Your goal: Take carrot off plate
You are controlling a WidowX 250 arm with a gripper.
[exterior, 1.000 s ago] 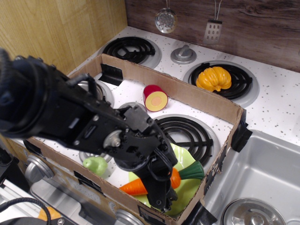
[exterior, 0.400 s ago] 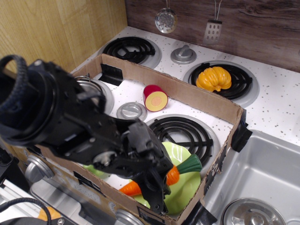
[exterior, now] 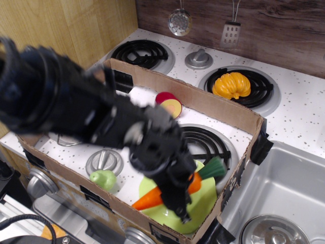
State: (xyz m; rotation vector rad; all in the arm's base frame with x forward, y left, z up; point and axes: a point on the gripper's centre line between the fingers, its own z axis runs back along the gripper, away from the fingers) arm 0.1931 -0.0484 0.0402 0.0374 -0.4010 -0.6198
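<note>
- Reaching down over the near right part of the bench (exterior: 304, 109), my arm blurs across the middle of the view and ends in my claw (exterior: 179, 206).
- My claw sits right over the middle of the carrot (exterior: 195, 181), above the plate (exterior: 203, 199); the blur and my own body hide the fingertips, so I cannot tell how wide the claw stands or whether it has hold of the carrot.
- The carrot lies tilted across the plate, its orange tip pointing mostly to the left and its green top (exterior: 213, 167) raised toward the right edge.
- The carrot's orange shows on both sides of my claw, the tip reaching past the plate's left rim.
- The plate rests inside the cardboard box (exterior: 223, 109), in its near right corner, beside a black burner coil (exterior: 209, 144).
- A small pale green pear (exterior: 104, 179) stands in the box near the near edge, left of the plate and apart from it.
- A red and yellow cut fruit piece (exterior: 171, 103) lies further back in the box, partly behind my arm.
- Outside the box, a pumpkin (exterior: 231, 85) sits on the far right burner.
- A steel sink (exterior: 284, 190) fills the near right corner beyond the box wall.
- A ladle (exterior: 179, 21) and a spatula (exterior: 230, 31) hang on the back wall.
</note>
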